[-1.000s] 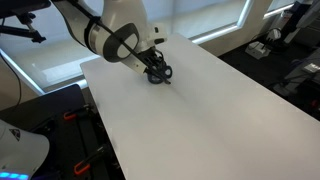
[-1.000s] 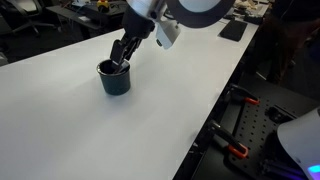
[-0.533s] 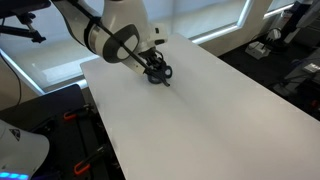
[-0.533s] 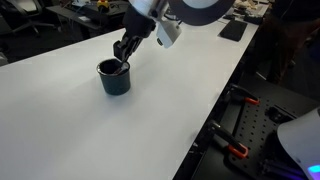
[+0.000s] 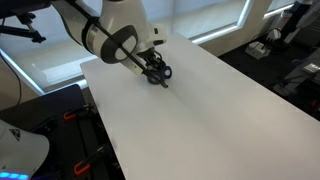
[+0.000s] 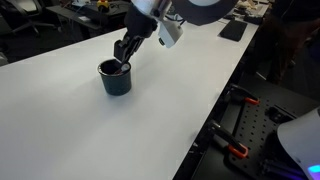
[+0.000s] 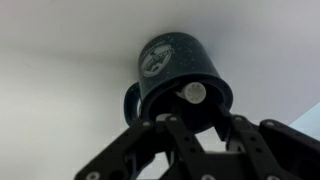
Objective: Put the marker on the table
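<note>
A dark round mug (image 5: 162, 76) stands on the white table (image 5: 200, 115) near its far end; it also shows in the other exterior view (image 6: 114, 80) and the wrist view (image 7: 165, 62). My gripper (image 6: 123, 58) hangs right over the mug's mouth, fingers pointing down into it. In the wrist view the gripper (image 7: 195, 112) has its fingers partly open around the marker (image 7: 192, 93). The marker's light round end shows just above the fingertips, inside the mug's rim. The rest of the marker is hidden by the fingers. In an exterior view the gripper (image 5: 152, 68) partly covers the mug.
The table (image 6: 110, 135) stretches wide around the mug. Black equipment and cables (image 6: 250, 130) stand beyond the table's edge. Dark chairs and gear (image 5: 285, 50) stand off another side.
The gripper has stayed at about the same height over the mug. The mug stays in place.
</note>
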Controlling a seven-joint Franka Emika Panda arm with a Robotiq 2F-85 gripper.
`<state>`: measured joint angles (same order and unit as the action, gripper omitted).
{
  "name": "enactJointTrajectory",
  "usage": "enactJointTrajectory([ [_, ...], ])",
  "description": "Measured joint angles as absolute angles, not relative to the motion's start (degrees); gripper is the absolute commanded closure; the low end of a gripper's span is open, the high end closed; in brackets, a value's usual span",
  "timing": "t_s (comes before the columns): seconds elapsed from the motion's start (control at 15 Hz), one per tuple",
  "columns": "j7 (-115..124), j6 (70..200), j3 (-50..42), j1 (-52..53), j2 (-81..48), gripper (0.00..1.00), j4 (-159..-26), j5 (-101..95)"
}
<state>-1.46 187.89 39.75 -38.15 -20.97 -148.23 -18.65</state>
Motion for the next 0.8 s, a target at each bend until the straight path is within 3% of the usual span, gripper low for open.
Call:
enactJointTrajectory([
  [0.27, -1.5, 187.8, 41.2, -39.3, -21.7, 0.01, -148.3, -18.7],
  [0.8, -1.5, 187.8, 45.6, -44.1, -24.6, 0.0, -148.3, -19.1],
])
